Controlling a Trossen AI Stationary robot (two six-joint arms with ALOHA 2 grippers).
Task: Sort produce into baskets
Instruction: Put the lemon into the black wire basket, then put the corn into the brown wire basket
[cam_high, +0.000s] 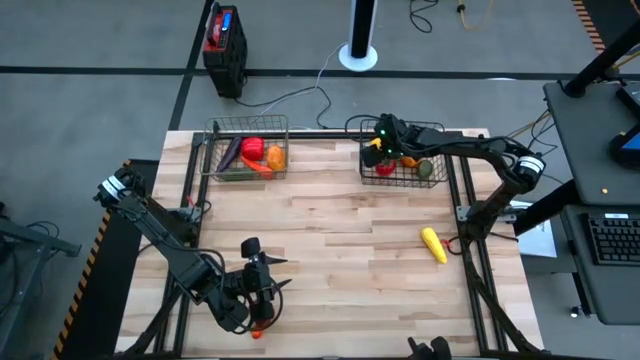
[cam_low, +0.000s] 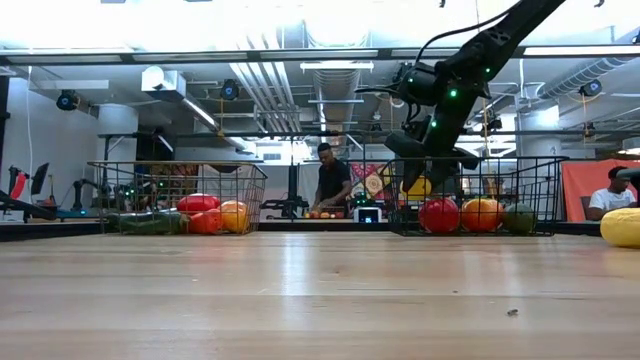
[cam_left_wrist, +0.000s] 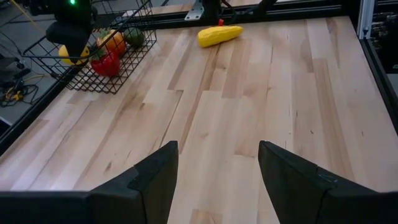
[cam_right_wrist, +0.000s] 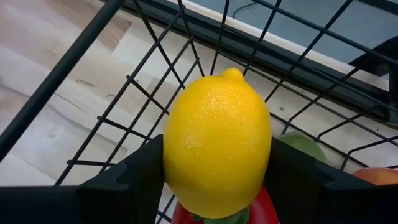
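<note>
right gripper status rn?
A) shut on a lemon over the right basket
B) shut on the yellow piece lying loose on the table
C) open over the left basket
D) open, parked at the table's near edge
A: the right gripper has its jaws clamped on both sides of the lemon, and the high view puts it over the right basket.

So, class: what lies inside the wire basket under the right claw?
Inside the dark wire-mesh basket: red, orange and green pieces. The right claw grips a yellow lemon, hiding whatever lies beneath.
</note>
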